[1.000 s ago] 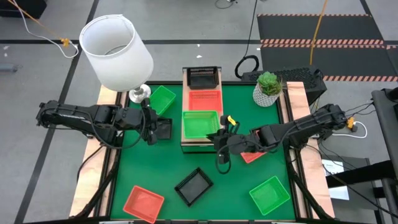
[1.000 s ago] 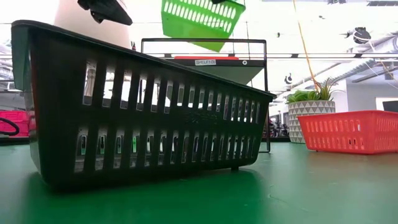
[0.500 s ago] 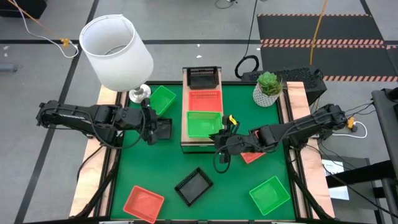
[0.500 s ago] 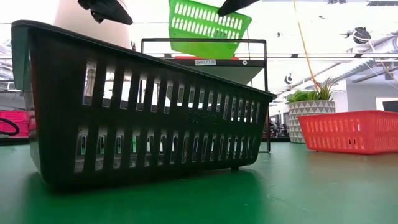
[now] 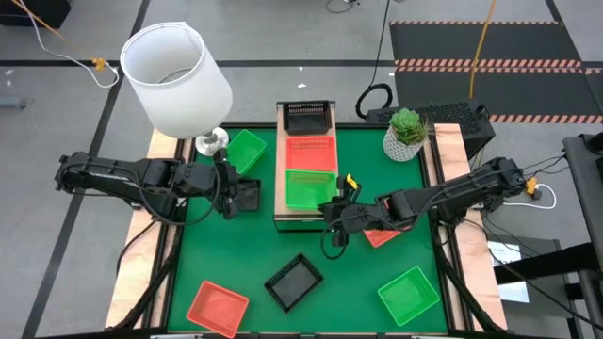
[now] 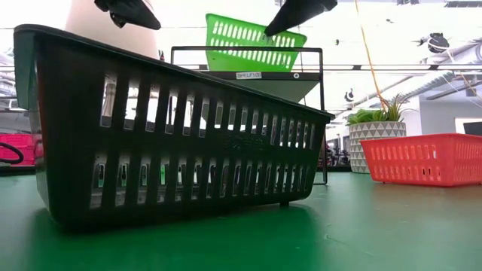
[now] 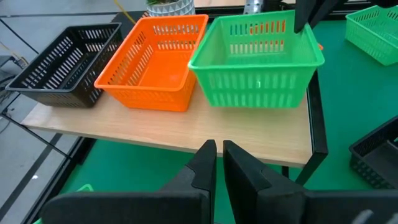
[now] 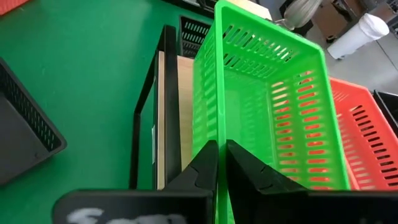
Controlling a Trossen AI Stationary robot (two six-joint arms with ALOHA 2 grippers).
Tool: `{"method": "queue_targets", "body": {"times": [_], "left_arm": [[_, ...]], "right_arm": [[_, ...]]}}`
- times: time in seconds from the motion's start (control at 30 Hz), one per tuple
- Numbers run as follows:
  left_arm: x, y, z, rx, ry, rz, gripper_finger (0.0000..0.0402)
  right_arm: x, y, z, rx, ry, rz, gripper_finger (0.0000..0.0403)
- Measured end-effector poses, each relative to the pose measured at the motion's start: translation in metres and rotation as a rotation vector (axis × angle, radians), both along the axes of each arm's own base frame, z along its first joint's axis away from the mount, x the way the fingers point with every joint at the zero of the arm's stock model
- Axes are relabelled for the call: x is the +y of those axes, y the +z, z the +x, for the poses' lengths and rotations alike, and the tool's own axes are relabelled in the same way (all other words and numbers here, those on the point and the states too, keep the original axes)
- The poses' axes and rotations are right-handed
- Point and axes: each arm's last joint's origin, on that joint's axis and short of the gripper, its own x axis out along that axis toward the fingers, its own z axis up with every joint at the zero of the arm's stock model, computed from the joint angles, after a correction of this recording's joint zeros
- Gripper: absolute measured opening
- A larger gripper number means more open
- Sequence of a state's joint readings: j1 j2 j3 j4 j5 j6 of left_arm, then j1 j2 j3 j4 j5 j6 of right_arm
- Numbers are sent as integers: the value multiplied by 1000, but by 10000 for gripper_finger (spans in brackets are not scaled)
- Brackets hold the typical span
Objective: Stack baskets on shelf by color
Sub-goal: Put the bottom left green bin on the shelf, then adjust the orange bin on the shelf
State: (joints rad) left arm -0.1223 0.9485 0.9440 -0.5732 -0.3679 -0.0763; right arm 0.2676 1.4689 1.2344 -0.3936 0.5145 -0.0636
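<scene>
1. Green basket [image 5: 307,187]: slotted plastic, rectangular, on near end of shelf [image 7: 186,134], just beside orange-red basket [image 5: 311,153]; black basket [image 5: 308,118] at far end.
2. Right gripper [image 5: 335,208] fingers clamped on green basket's near rim.
3. Left gripper [image 5: 252,195] closed, empty, left of shelf.
4. Around: lamp [image 5: 177,77], potted plant [image 5: 406,134], 6 loose baskets on green mat [image 5: 358,273].

Right gripper [image 5: 332,209] at the shelf's [image 5: 280,202] near end, clamped on green basket [image 5: 308,187] rim. Left gripper [image 5: 236,195] closed, just left of shelf.
</scene>
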Motion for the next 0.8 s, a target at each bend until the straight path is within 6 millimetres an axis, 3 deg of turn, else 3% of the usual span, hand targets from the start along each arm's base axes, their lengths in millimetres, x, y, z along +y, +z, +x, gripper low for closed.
{"method": "queue_targets", "body": {"times": [0.33,0.8], "left_arm": [[0,0,0,0,0,0,33],[0,0,0,0,-1,1,33]], "right_arm": [[0,-7,0,-7,17,13,18],[-1,-8,4,-65,28,7,78]]}}
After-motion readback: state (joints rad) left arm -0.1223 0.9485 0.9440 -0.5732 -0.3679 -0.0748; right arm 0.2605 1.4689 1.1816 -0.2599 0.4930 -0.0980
